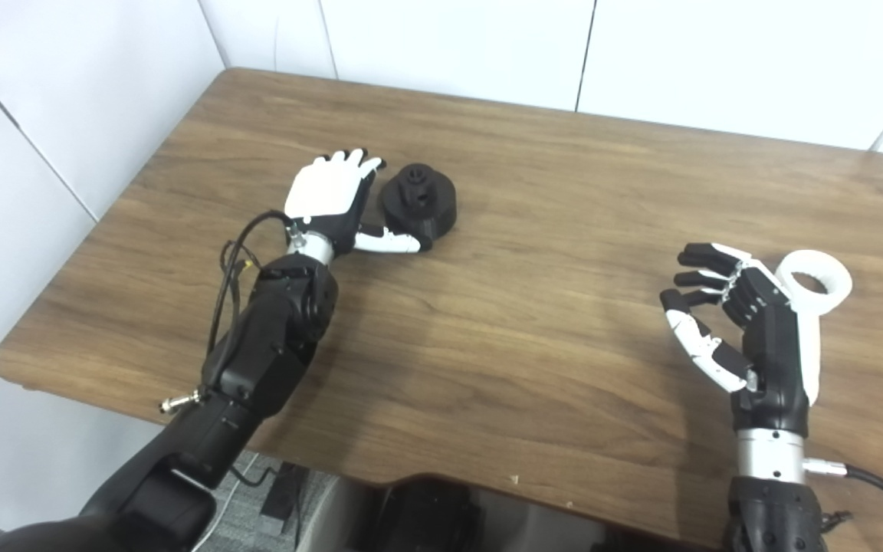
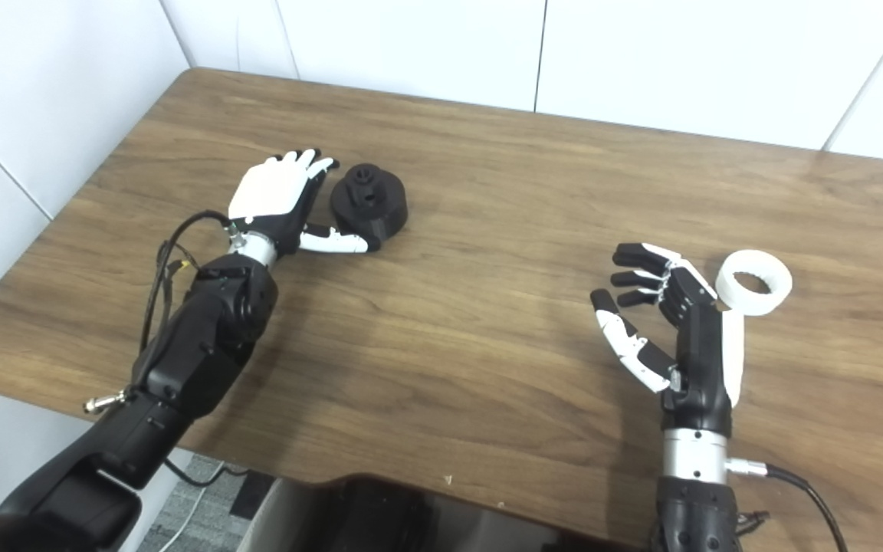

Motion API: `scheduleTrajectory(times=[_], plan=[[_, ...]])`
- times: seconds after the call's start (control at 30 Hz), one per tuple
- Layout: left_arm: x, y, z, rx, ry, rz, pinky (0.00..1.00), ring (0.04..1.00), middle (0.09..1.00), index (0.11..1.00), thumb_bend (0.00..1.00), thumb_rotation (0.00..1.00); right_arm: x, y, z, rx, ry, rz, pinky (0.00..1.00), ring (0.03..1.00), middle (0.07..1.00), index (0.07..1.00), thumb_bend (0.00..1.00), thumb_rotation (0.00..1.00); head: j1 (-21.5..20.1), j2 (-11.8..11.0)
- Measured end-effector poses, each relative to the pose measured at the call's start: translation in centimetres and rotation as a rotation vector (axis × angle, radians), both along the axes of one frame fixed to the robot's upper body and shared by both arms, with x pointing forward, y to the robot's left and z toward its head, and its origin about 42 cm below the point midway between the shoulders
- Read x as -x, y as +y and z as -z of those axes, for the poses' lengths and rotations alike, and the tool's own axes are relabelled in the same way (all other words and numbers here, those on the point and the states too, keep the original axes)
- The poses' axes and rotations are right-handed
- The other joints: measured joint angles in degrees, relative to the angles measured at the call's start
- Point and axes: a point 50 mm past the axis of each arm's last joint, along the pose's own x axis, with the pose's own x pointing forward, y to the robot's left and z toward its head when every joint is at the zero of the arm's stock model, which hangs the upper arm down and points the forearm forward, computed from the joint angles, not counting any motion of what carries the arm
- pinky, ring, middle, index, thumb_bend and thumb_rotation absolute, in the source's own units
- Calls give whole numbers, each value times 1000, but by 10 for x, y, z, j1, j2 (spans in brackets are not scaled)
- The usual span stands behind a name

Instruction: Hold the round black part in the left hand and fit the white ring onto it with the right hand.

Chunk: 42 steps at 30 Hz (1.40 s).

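The round black part (image 1: pixel 419 202) lies on the wooden table (image 1: pixel 533 253) toward the left, a toothed hub on top. My left hand (image 1: pixel 332 201) is open right beside its left side, fingers spread, thumb (image 1: pixel 388 242) reaching under its near edge. The white ring (image 1: pixel 815 282) lies flat on the table at the right. My right hand (image 1: pixel 740 322) stands just left of the ring, open with curled fingers, palm facing left, holding nothing.
White wall panels (image 1: pixel 457 38) close off the back and left of the table. The table's front edge (image 1: pixel 426 468) has a curved cut-out near my body. Cables (image 1: pixel 231 264) loop off the left forearm.
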Motion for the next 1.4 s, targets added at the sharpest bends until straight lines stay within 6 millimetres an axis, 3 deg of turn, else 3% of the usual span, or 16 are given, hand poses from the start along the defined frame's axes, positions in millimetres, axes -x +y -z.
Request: scheduleTrajectory(times=[0.23,0.6,1.07,1.4], plan=[[-2,-3,3,57,2,4,1000,1000,1000,897,1000,677,1,0,-1,6,-3,3,488,596,662,661,480,168,1,4],[-5,-10,-1,187,-51,43,1000,1000,1000,735,1000,469,2,-1,-6,-1,-15,5,490,597,664,661,478,128,-1,8],[-5,-15,-1,251,-82,74,1000,1000,1000,725,984,371,2,-1,-6,5,-4,10,488,597,664,659,482,173,-4,12],[-5,-19,-3,282,-135,89,1000,1000,1000,653,927,249,2,-1,-6,8,-1,12,490,599,666,658,482,162,-5,12]])
